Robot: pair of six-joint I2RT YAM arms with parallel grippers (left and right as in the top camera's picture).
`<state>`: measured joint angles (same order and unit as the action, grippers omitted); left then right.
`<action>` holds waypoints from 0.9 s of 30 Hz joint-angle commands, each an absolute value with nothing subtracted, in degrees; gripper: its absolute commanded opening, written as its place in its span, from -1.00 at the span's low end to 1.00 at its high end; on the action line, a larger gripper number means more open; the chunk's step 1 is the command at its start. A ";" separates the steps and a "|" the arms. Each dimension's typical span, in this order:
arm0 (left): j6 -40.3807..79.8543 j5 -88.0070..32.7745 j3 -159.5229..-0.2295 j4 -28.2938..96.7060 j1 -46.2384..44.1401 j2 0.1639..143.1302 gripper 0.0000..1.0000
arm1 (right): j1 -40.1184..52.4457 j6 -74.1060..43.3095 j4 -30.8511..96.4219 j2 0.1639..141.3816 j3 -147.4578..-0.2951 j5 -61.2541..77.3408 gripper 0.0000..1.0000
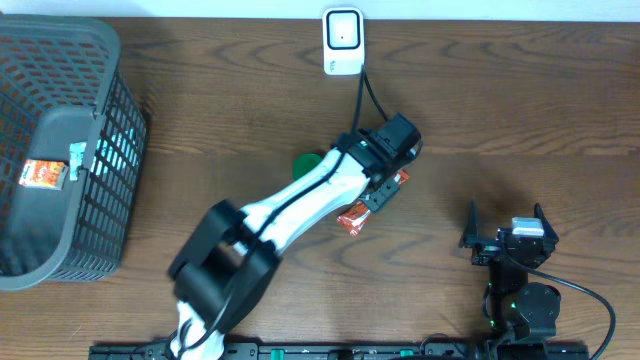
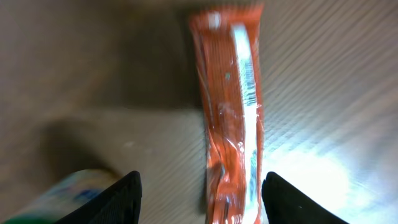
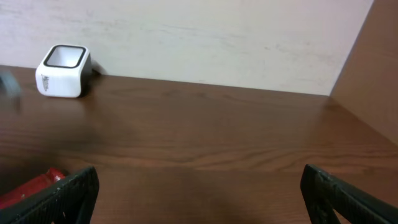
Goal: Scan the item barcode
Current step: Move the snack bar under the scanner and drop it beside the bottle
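An orange snack packet [image 2: 231,112] with a white strip and printed barcode lies flat on the wooden table. My left gripper [image 2: 202,200] hovers over it, open, with a black finger on each side and neither touching the wrapper. From overhead the left gripper [image 1: 385,188] covers the middle of the packet [image 1: 354,219]. The white scanner [image 1: 342,40] stands at the table's far edge. My right gripper [image 1: 505,222] rests open and empty at the near right. The scanner [image 3: 62,71] and the packet's end [image 3: 30,188] also show in the right wrist view.
A dark grey mesh basket [image 1: 100,150] stands at the far left with an orange packet [image 1: 44,173] inside. A green object [image 1: 304,162] lies partly under the left arm. A pale wall runs behind the table, and a brown panel [image 3: 373,74] stands at the right.
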<state>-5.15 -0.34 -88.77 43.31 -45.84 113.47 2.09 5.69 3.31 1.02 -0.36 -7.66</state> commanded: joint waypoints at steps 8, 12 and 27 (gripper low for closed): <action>-7.25 4.75 -94.21 39.86 -41.82 78.78 0.37 | 2.20 6.48 3.55 0.91 -0.32 -7.86 0.99; -1.98 13.50 -94.21 39.77 -30.46 68.45 0.37 | 2.20 6.48 3.55 0.91 -0.32 -7.86 0.98; 30.39 1.78 -94.19 43.42 28.56 70.59 0.47 | 2.20 6.48 3.55 0.91 -0.32 -7.86 0.99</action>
